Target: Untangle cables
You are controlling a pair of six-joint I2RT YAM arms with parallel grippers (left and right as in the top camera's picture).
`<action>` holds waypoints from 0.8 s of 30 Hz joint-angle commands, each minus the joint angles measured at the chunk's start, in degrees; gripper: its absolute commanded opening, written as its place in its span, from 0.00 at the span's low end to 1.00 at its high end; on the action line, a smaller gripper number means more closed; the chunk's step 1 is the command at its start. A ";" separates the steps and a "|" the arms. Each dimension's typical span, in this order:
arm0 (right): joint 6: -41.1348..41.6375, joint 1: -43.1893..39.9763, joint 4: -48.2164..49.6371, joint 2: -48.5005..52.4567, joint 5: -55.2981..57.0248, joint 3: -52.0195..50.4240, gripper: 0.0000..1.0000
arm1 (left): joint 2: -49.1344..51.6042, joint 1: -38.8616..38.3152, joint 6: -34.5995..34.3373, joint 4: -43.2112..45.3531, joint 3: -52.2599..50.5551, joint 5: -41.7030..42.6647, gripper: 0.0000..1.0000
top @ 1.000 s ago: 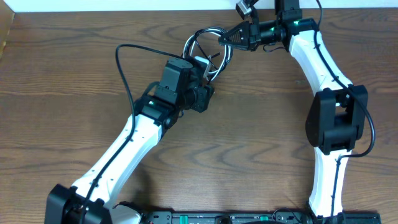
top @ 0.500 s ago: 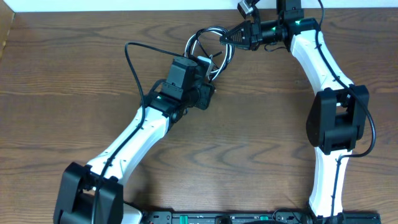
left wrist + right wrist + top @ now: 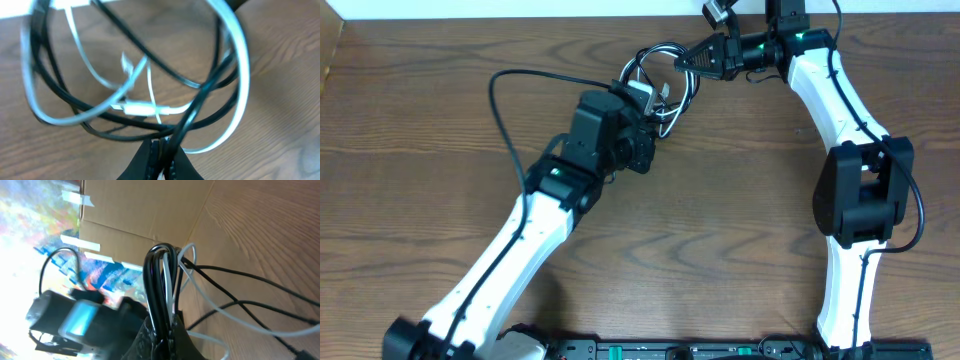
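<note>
Over the last second the left arm has swung its elbow toward the desk's (image 3: 420,120) left edge, and the left end effector (image 3: 161,152) has closed. It now pinches a strand of the black cable (image 3: 195,102). The right end effector (image 3: 678,62) is pressed together on loops of the black cable and the white cable (image 3: 243,65). The tangle hangs between the two, near the middle of the far edge.

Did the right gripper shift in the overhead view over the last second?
No. The right gripper is at the same spot just short of the table's far edge, shut on the cables.
</note>
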 commanded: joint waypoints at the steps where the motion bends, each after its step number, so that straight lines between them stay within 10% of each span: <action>1: -3.08 0.20 0.09 -0.04 -1.99 0.37 0.01 | -3.89 -0.13 -0.70 0.44 0.42 0.09 0.07; 10: -3.13 1.90 -0.04 -0.04 -1.97 0.37 0.33 | 2.71 -0.13 -0.72 1.60 0.42 1.27 0.08; 24: -18.10 2.23 -14.47 -0.04 7.17 0.37 0.43 | 9.57 -0.11 -1.97 5.01 0.42 3.17 0.07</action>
